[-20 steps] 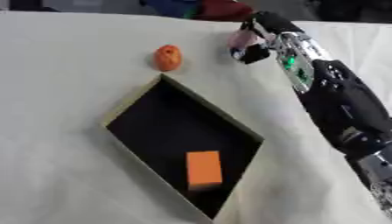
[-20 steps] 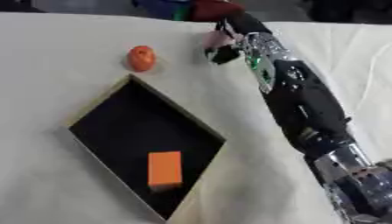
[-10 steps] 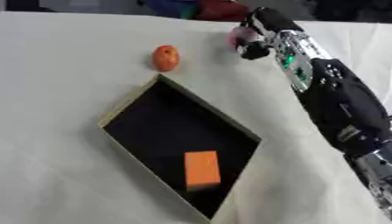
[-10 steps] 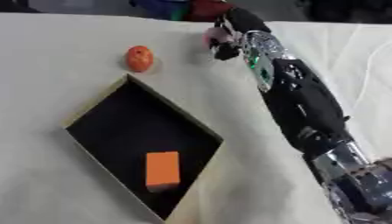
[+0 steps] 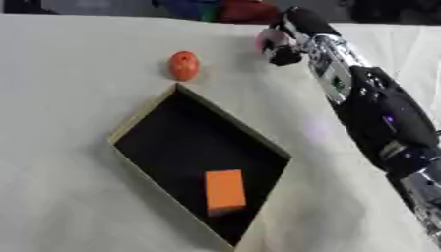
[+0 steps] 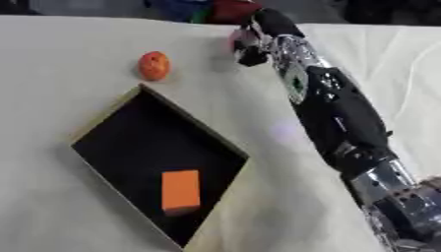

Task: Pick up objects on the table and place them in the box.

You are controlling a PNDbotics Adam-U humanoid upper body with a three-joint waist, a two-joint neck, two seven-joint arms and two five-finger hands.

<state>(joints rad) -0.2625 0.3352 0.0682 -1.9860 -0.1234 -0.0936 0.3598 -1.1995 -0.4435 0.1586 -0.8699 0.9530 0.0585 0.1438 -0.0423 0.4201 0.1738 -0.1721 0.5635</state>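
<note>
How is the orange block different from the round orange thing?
The orange block is flat-sided with corners; the round orange thing is ball-shaped. The block lies inside the black box; the round thing sits on the white table just beyond the box's far corner. Both are orange, and neither is touched by a hand.

Pink object [image 5: 265, 38] at the far right, largely covered by the right hand [image 5: 284, 47], shape indeterminable; whether the fingers close round it is unclear; right forearm [image 6: 405, 216] cut off at the near right edge; coloured items [image 5: 226, 10] at the far edge blurred, unidentifiable.
</note>
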